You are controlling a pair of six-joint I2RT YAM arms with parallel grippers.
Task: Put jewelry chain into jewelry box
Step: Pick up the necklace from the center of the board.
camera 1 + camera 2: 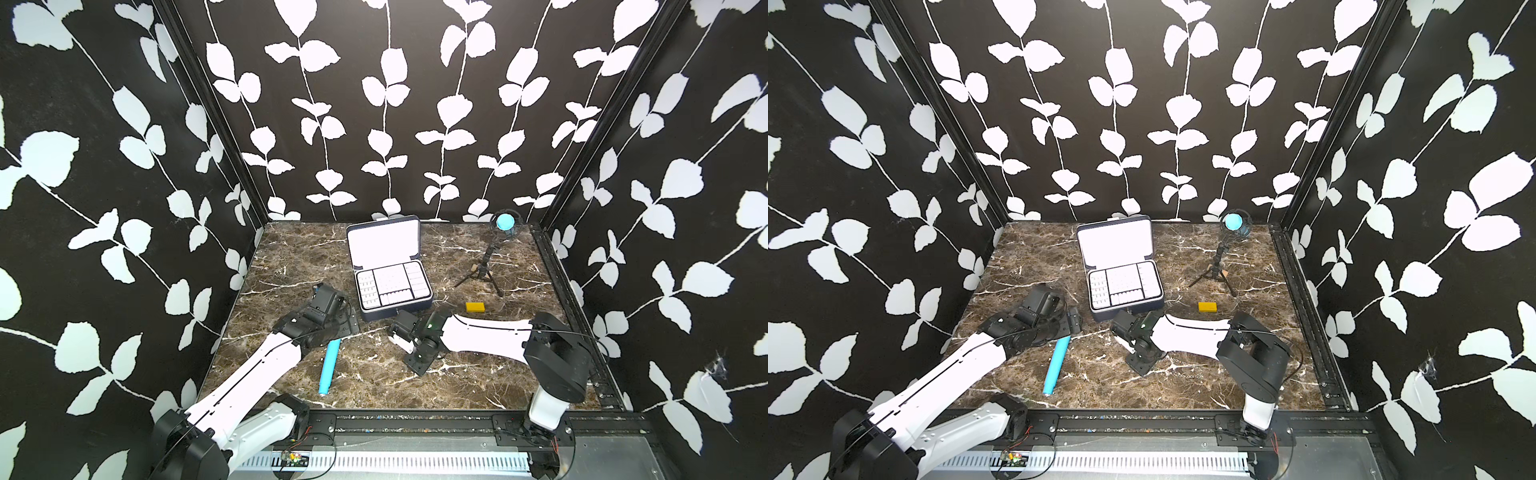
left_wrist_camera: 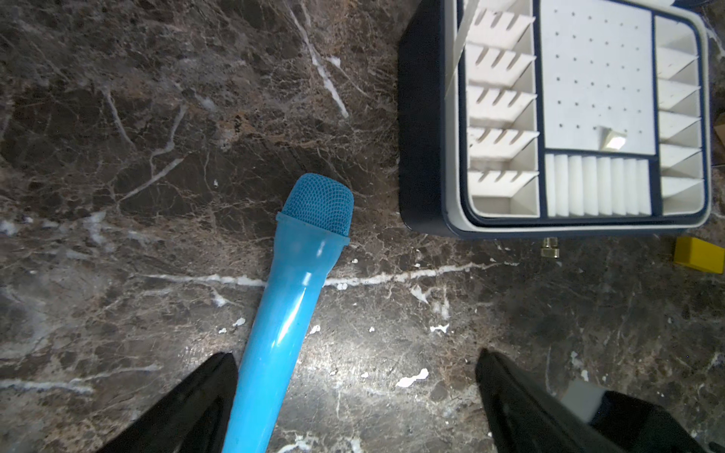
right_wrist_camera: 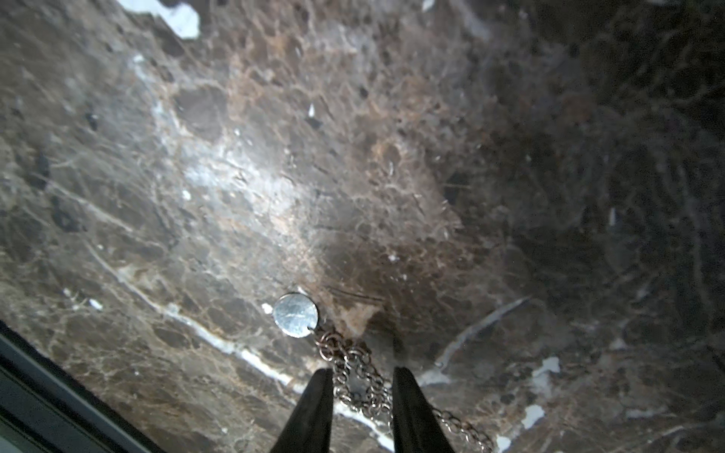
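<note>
Black walls printed with white leaves close in a brown marble tabletop (image 1: 291,266). At the left, the left gripper (image 1: 350,322) hovers well above the stone, just left of the box's front corner. In the left wrist view its jaws stand wide apart and hold nothing.

A blue mic (image 1: 329,365) lies flat on the tabletop. Its mesh head points toward the box, and its handle (image 2: 274,353) passes just beside one finger (image 2: 204,396), inside the gap.

The box (image 1: 395,311) stands mid-table, open, with its white-lined lid (image 1: 382,241) tilted back. Its tray shows slotted cells along one side, a dotted panel in the middle with ring rolls in front of it, and more cells along the other side. A small brass clasp (image 2: 549,247) sticks out from the front wall.

In front of the box, the right gripper (image 1: 417,365) points down at the stone. The right wrist view shows the chain (image 3: 355,364) lying on the tabletop, outside the box, with a round silvery disc (image 3: 296,315) at its end. The jaws stand close together with the chain's doubled strand between them. Whether they already pinch it, I cannot tell.

Further right, a yellow block (image 1: 475,307) rests on the tabletop. Behind it stands a small tripod (image 1: 482,270) carrying a caged blue ball (image 1: 503,222).
</note>
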